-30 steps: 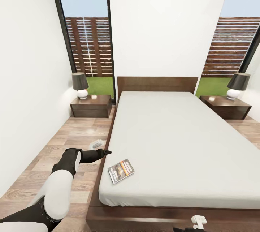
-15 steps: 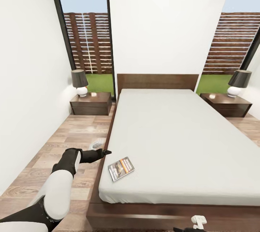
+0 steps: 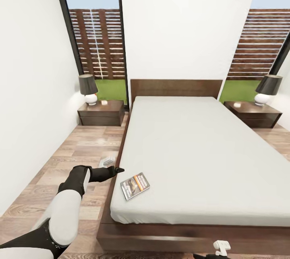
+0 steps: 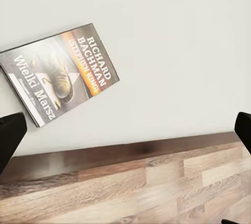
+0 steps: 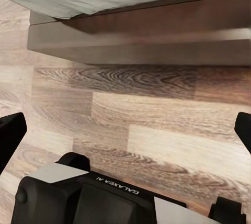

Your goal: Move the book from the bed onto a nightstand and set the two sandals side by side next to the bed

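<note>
While the left gripper [image 3: 117, 169] hovers over the wood-plank floor [image 3: 80, 150] just off the bed's near corner, its fingers [image 4: 10, 135] stand wide apart with nothing between them. The small dark paperback with the orange band and white "RICHARD BACHMAN" lettering [image 3: 135, 186] lies flat on the light grey mattress of the low dark-framed platform bed [image 3: 193, 150], just ahead of that gripper and a little toward the robot's right, close to the mattress edge. Judgement: the step in hand is the reach for the book; best to come in low over the edge, straddle the cover's nearer side with both fingers, and close gently, since a thin book on soft bedding may slide rather than lift. The right gripper [image 5: 125, 130] hangs low over floor by the bed's foot rail, also spread and empty. Two dark brown two-drawer nightstands [image 3: 101, 113] [image 3: 253, 114] lie well beyond the left gripper; each carries a black-shaded lamp [image 3: 88, 89] and a small pale item, with top surface still free.
</note>
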Tool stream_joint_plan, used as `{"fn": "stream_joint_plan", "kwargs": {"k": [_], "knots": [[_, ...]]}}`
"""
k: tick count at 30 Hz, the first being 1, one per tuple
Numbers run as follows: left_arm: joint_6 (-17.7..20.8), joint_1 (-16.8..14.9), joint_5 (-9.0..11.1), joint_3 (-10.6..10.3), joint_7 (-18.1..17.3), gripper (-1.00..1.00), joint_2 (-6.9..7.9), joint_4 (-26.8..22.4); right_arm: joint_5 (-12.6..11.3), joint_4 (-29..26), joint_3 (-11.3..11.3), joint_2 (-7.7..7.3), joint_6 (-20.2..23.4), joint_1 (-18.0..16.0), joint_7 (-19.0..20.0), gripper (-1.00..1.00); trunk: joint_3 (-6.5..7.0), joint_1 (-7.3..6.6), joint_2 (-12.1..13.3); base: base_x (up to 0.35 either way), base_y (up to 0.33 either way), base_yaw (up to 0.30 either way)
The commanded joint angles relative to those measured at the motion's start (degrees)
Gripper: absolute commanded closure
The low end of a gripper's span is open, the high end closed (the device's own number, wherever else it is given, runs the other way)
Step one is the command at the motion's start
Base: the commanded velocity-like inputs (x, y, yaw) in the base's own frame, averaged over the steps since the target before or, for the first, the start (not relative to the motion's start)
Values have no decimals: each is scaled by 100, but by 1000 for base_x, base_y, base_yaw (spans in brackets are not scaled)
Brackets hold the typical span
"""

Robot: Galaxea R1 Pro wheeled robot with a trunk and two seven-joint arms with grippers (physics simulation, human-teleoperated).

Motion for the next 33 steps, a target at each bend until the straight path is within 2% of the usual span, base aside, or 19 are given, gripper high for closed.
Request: {"fn": "stream_joint_plan", "kwargs": {"k": [1, 10, 13, 16, 20, 33], "knots": [[27, -9, -55, 48, -46, -100, -10, -9, -4, 8, -18, -3, -13, -5, 22, -100, -16, 0, -4, 0, 0, 0], [9, -6, -91, 0, 27, -100, -17, 130, -4, 8, -18, -2, -13, -5, 22, -100, -97, 0, -4, 0, 0, 0], [9, -9, -150, -202, 316, -100, -14, 194, -4, 8, -20, 1, -13, -5, 22, -100, -124, 0, -4, 0, 0, 0], [12, -5, -152, -456, 913, -100, -10, 251, -4, 8, -18, 3, -13, -5, 17, -100, -151, 0, -4, 0, 0, 0], [8, -8, -145, -544, 1182, -100, -9, 347, -4, 8, -18, 4, -13, -5, 14, -100, -187, 0, -4, 0, 0, 0], [-92, -7, -120, -567, 1173, -100, -22, 413, -4, 8, -18, 4, -13, -5, 16, -100, -304, 0, -4, 0, 0, 0]]}}
